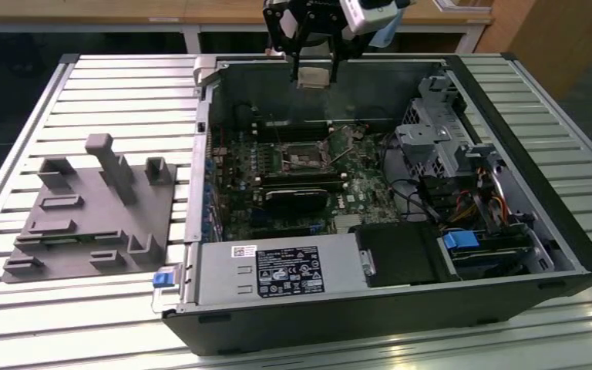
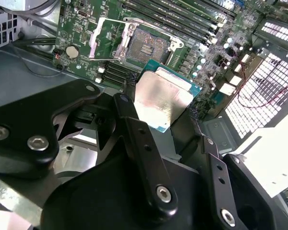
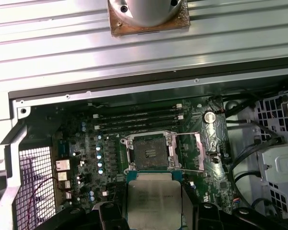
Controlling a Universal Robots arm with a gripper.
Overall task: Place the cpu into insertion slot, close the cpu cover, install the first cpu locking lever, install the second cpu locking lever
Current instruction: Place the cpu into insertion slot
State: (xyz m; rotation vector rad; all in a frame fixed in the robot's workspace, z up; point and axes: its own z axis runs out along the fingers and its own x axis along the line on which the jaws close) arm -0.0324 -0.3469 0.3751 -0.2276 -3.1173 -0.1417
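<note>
Standing by the slatted worktop (image 1: 90,324), I am looking at the open computer case (image 1: 378,316) lying on its side. The arm's gripper (image 1: 314,75) is hanging in the upper middle of the exterior view, above the case's far wall. In the second wrist view the black fingers (image 2: 134,129) are clamping the cpu (image 2: 163,100) by two opposite edges, so it is being carried in the air with its silver-grey top facing the camera, well clear of the board. The insertion slot (image 3: 151,151) is lying bare in the first wrist view, its dark pin field uncovered, just beside the long memory slots (image 3: 139,117). The cpu cover (image 3: 198,151) is standing swung open to one side of it. In the exterior view that slot is sitting in the middle of the frame, below the gripper. By my reckoning the first step is the one in hand: the chip is being brought toward the socket, and nothing is seated yet. As I judge it, setting it down is going to call for squaring the chip's edges to the socket rim, matching its orientation, and lowering it flat without scraping the pins. I cannot tell from here whether the chip's orientation already agrees with the slot. A grey fixture block (image 1: 90,216) is sitting idle at the left of the exterior view.
</note>
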